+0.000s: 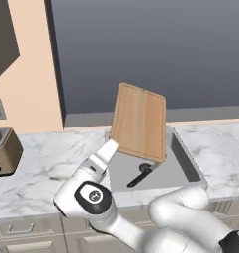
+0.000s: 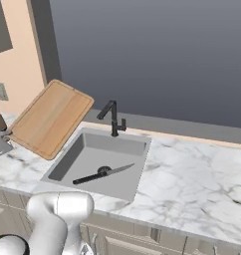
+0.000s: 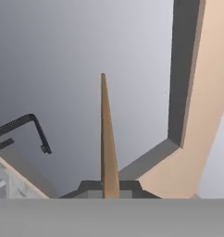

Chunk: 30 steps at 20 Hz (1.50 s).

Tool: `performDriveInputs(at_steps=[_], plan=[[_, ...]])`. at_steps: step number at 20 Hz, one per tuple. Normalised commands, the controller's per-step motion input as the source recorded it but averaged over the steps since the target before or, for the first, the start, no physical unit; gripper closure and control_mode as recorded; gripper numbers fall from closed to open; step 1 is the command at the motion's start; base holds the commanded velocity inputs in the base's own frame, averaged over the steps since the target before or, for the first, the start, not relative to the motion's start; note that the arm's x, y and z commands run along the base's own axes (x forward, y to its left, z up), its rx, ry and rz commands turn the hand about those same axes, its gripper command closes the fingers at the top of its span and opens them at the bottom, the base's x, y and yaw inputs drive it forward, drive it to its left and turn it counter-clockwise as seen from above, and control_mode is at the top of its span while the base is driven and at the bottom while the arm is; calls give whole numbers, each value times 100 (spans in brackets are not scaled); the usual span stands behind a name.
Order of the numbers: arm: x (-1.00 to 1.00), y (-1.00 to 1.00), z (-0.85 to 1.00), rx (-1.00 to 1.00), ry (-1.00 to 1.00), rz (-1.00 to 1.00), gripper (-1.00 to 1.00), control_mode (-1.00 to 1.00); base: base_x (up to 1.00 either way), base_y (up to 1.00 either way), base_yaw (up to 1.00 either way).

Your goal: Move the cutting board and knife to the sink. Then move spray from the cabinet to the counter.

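Hand: my gripper (image 1: 113, 145) is clenching the cutting board (image 1: 139, 122) by its edge, mid-frame above the sink (image 2: 72, 154) | Knife (image 2: 103, 174): lying in the basin | Risk: I'm judging the tilted board may slip or strike the faucet (image 2: 112, 117)

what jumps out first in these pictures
The board, gripped at its lower corner by the hand, hangs tilted in the air over the left of the sink. Next, the knife lying flat on the sink floor, below the black faucet.
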Motion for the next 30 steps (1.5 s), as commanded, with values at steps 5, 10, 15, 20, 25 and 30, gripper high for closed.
performDriveInputs(at_steps=[5,10,15,20,25,30], plan=[[66,0,43,0,28,-11,100,-100,0,0,0],[48,0,48,-1,41,-6,100,-100,0,0,0],[12,-7,1,0,32,-1,100,-100,0,0,0],[-9,-1,-24,0,24,-9,100,-100,0,0,0],[-20,0,-21,1,20,-8,100,-100,0,0,0],[-15,0,-26,1,17,-5,100,-100,0,0,0]])
